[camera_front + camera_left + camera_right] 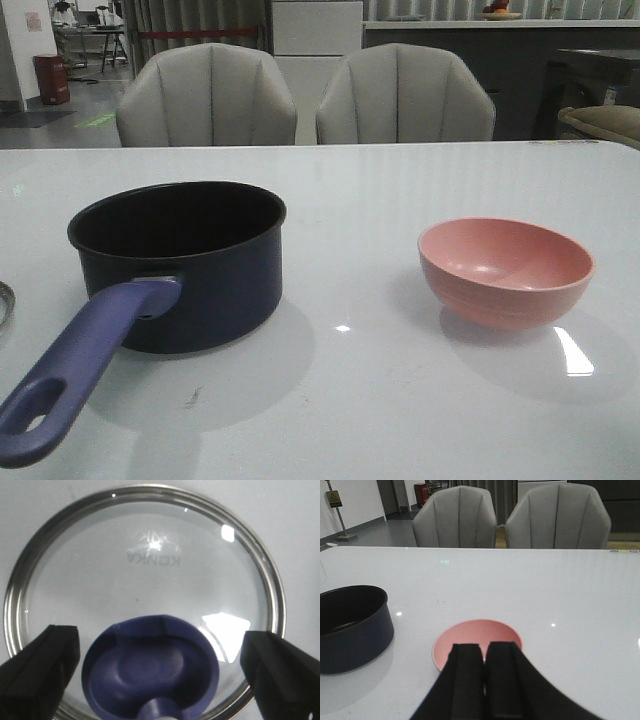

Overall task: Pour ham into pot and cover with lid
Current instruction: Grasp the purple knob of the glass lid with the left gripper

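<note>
The dark navy pot (pixel 190 265) stands at the table's left, its purple-blue handle (pixel 80 370) pointing to the near left. The pot is also in the right wrist view (pixel 350 630). The glass lid (pixel 145 570) lies flat on the table; only a sliver of its rim (pixel 4 305) shows at the front view's left edge. My left gripper (pixel 159 652) hangs open over it, one finger on each side of the blue knob (pixel 150 672), not touching. My right gripper (pixel 484 652) is shut and empty just short of the pink bowl (pixel 480 632). No ham shows in any view.
The pink bowl (pixel 505 270) sits on the table's right, about a bowl's width from the pot. Two grey chairs (pixel 205 95) (pixel 405 95) stand behind the far table edge. The white tabletop (pixel 350 400) is glossy with light spots.
</note>
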